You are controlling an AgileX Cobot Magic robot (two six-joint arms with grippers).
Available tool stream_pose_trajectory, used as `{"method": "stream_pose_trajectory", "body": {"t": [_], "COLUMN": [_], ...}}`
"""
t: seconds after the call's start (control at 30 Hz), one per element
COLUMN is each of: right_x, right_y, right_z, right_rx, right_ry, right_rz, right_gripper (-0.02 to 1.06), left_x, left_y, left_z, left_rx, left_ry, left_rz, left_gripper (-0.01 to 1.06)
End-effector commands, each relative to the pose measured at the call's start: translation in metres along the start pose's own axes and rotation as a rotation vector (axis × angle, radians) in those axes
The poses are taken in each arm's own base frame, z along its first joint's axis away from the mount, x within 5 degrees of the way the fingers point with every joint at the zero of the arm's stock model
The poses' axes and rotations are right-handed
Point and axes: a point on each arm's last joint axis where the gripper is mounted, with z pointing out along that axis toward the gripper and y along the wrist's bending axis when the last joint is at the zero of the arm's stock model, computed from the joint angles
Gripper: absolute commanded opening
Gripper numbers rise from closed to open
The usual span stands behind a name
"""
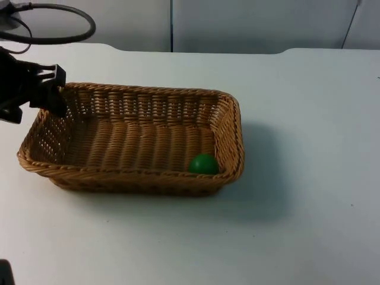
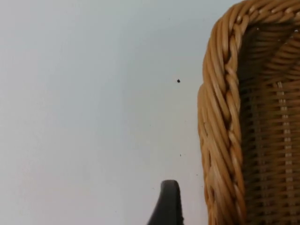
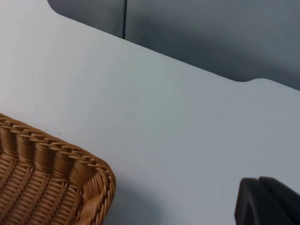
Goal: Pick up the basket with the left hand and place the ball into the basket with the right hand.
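Wicker basket [image 1: 133, 139] resting on the white table [image 1: 297, 119], with the green ball [image 1: 203, 164] inside it, lying against the wall farthest from the left gripper [image 1: 50, 95]. The left gripper sits at the basket's opposite end wall; its fingers do not pinch the rim yet (in the left wrist view a fingertip [image 2: 166, 204] stands just beside the rim, apart from it). A right gripper finger [image 3: 267, 201] hangs over bare table beside a basket corner; the gripper is shut.

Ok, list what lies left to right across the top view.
Left gripper at the basket's left end → wicker basket → green ball inside its right end → bare white table.
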Motion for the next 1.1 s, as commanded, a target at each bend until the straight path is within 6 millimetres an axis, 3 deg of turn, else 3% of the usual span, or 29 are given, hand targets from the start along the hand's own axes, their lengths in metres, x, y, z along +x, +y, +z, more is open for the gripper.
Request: {"method": "stream_pose_trajectory", "body": {"t": [0.0,0.07,0.13,0.17,0.3,0.33,0.4,0.43,0.47,0.5,0.63,0.67,0.8,0.83,0.97,1.0,1.07], "right_x": [-0.004,-0.004,-0.004,-0.004,-0.003,-0.003,-0.003,-0.003,-0.003,-0.003,-0.003,-0.003,-0.003,-0.003,-0.003,-0.003,-0.003], "right_y": [-0.002,-0.002,-0.002,-0.002,-0.002,-0.002,-0.002,-0.002,-0.003,-0.003,-0.003,-0.003,-0.003,-0.003,-0.003,-0.003,-0.003], "right_z": [-0.005,-0.005,-0.005,-0.005,-0.005,-0.005,-0.005,-0.005,-0.006,-0.006,-0.006,-0.006,-0.006,-0.006,-0.006,-0.006,-0.006], "right_rx": [-0.002,-0.002,-0.001,-0.001,0.002,0.002,0.003,0.003,0.003,0.003,0.003,0.003,0.003,0.003,0.003,0.003,0.005], "right_ry": [-0.029,-0.029,-0.027,-0.027,-0.015,-0.015,-0.013,-0.013,-0.016,-0.016,-0.017,-0.017,-0.017,-0.017,-0.017,-0.017,-0.009], "right_rz": [0.008,0.008,0.002,0.002,0.002,0.002,0.002,0.002,0.002,0.002,0.003,0.003,0.003,0.003,0.003,0.003,0.003], "right_gripper": [0.00,0.00,0.00,0.00,0.00,0.00,0.00,0.00,0.00,0.00,0.00,0.00,0.00,0.00,0.00,0.00,0.00], "left_x": [-0.005,-0.010,-0.017,-0.017,-0.030,-0.030,-0.031,-0.027,-0.022,-0.022,0.009,0.009,0.052,0.052,0.106,0.106,0.149], "left_y": [-0.003,-0.006,-0.012,-0.012,-0.027,-0.027,-0.036,-0.044,-0.050,-0.050,-0.066,-0.066,-0.073,-0.073,-0.074,-0.074,-0.068], "left_z": [-0.005,-0.016,-0.040,-0.040,-0.104,-0.104,-0.141,-0.171,-0.190,-0.190,-0.249,-0.249,-0.294,-0.294,-0.327,-0.327,-0.342], "left_rx": [-0.003,-0.001,-0.017,-0.017,-0.039,-0.039,-0.049,-0.047,-0.041,-0.041,-0.008,-0.008,-0.018,-0.018,-0.030,-0.030,-0.093], "left_ry": [-0.026,-0.056,-0.114,-0.114,-0.283,-0.283,-0.371,-0.423,-0.449,-0.449,-0.468,-0.468,-0.414,-0.414,-0.429,-0.429,-0.497], "left_rz": [0.023,0.037,0.111,0.111,0.224,0.224,0.281,0.324,0.348,0.348,0.418,0.418,0.417,0.417,0.397,0.397,0.371], "left_gripper": [0.67,0.58,0.42,0.42,0.14,0.14,0.04,0.00,0.00,0.00,0.00,0.00,0.00,0.00,0.00,0.00,0.00]}}
